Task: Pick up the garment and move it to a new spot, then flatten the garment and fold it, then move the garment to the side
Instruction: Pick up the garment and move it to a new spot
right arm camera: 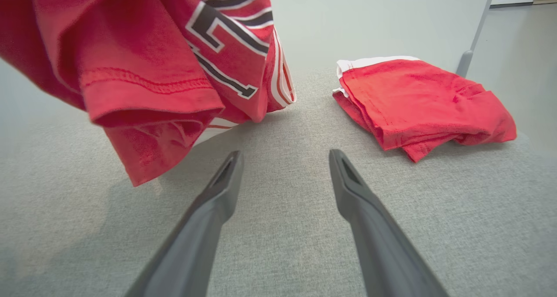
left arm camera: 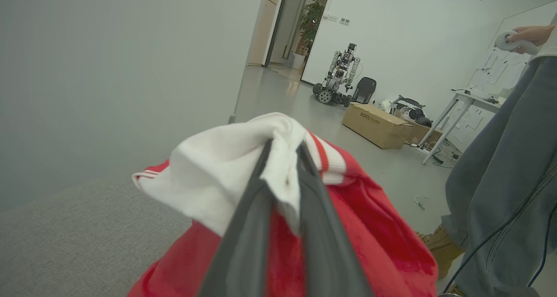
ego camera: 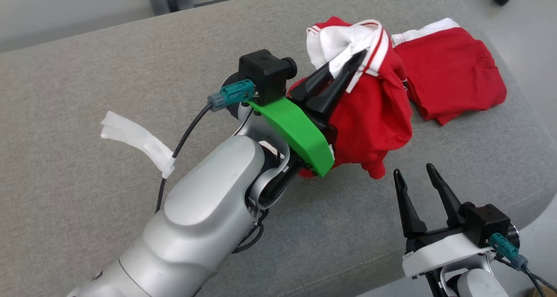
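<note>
Hanging bunched over the grey fabric bench (ego camera: 109,79), the red jersey garment with white striped collar (ego camera: 374,114) is pinched at the collar by the left gripper (ego camera: 350,62), jaws nearly closed. A folded red cloth (ego camera: 452,70) lies just beside it, toward the far right corner. The right gripper (ego camera: 413,170), fingers spread wide and holding nothing, hovers near the front edge.

A grey woven surface (ego camera: 109,62) with rounded edges fills the foreground. Behind it stands a plain pale wall (left arm camera: 109,62), evenly lit. A smooth grey floor (left arm camera: 283,101) runs back to an open doorway (left arm camera: 287,22), where a potted plant (left arm camera: 311,22) stands. Near the far white wall a small wheeled machine (left arm camera: 337,77) is parked beside a cardboard box (left arm camera: 376,125). A white table (left arm camera: 468,97) stands to the right, cables (left arm camera: 439,151) beneath it. A person's grey trouser leg (left arm camera: 491,179) stands close by.
</note>
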